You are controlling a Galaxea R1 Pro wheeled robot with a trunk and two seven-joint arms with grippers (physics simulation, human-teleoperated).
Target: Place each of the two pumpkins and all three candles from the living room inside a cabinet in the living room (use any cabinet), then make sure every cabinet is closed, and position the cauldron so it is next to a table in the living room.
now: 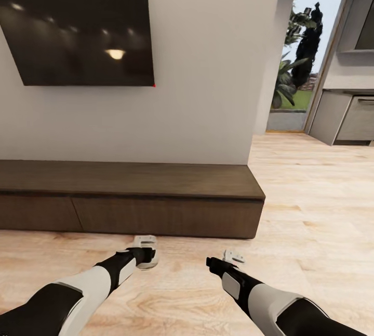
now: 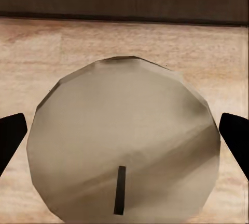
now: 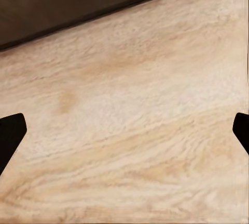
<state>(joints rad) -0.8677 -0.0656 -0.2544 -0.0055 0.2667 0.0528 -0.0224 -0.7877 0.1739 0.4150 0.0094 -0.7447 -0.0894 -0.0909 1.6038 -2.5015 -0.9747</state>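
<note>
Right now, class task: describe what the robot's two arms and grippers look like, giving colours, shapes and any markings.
Both arms are built from glossy black and white segments: black near the body, white forearm shells, then black wrists carrying a small light-grey rectangular panel. The left gripper and the right gripper are small black blocks. In the wrist views their fingertips show as flat black wedges. No cables or lettering can be made out.

Head camera looks down at cabinet (image 1: 130, 195); wrist cameras near floor (image 3: 135, 130).
</note>
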